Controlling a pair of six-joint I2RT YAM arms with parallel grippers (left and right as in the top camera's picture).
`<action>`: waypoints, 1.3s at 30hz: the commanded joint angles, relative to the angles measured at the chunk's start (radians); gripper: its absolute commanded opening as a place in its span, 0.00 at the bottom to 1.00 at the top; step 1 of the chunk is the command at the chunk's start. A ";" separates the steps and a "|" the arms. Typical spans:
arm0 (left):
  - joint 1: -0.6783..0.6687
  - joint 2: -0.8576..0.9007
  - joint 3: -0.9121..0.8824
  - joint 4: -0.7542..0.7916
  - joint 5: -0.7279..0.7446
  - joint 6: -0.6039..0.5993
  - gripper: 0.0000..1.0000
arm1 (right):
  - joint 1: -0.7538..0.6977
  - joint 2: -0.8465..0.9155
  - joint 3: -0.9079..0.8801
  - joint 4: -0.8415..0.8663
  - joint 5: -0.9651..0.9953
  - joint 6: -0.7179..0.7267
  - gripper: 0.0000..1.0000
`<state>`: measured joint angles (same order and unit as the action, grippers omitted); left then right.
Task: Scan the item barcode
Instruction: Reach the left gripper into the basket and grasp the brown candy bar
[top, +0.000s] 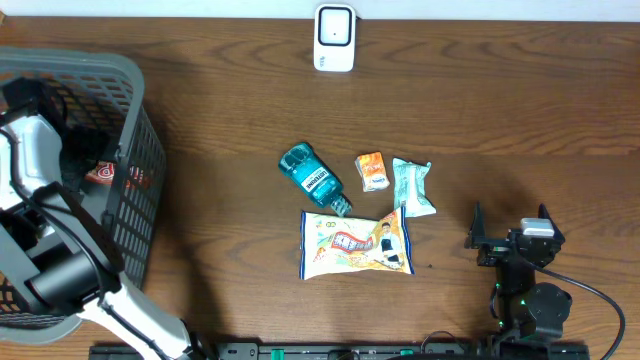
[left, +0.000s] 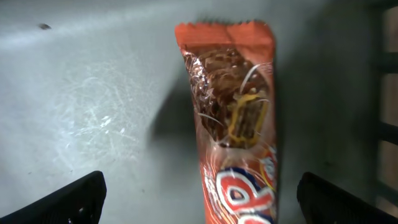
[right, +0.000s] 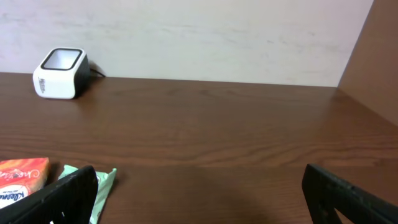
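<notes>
Left gripper (left: 208, 202): wide open, empty, above snack bar (left: 231, 106) in basket (left: 81, 87); advised: centre, descend, pinch across its width.

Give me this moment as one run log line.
left fingers: open, chocolate bar between them, not gripped, in grey basket | right fingers: open, empty | barcode scanner: nothing presented yet

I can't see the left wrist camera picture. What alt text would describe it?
An orange chocolate bar lies on a grey basket floor, framed by the dark fingertips of the open left gripper hovering above.
</notes>
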<state>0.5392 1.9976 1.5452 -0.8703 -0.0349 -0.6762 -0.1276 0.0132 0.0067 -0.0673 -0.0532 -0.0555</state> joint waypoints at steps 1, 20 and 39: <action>-0.002 0.042 -0.004 -0.003 -0.002 0.015 0.98 | 0.004 -0.002 -0.001 -0.004 -0.002 0.002 0.99; -0.002 0.062 -0.163 -0.045 0.006 0.055 0.96 | 0.004 -0.002 -0.001 -0.004 -0.002 0.002 0.99; 0.024 0.018 -0.248 -0.025 0.012 0.055 0.07 | 0.004 -0.002 -0.001 -0.004 -0.002 0.002 0.99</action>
<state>0.5404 1.9499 1.3384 -0.8463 0.0425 -0.6277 -0.1276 0.0132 0.0067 -0.0673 -0.0532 -0.0555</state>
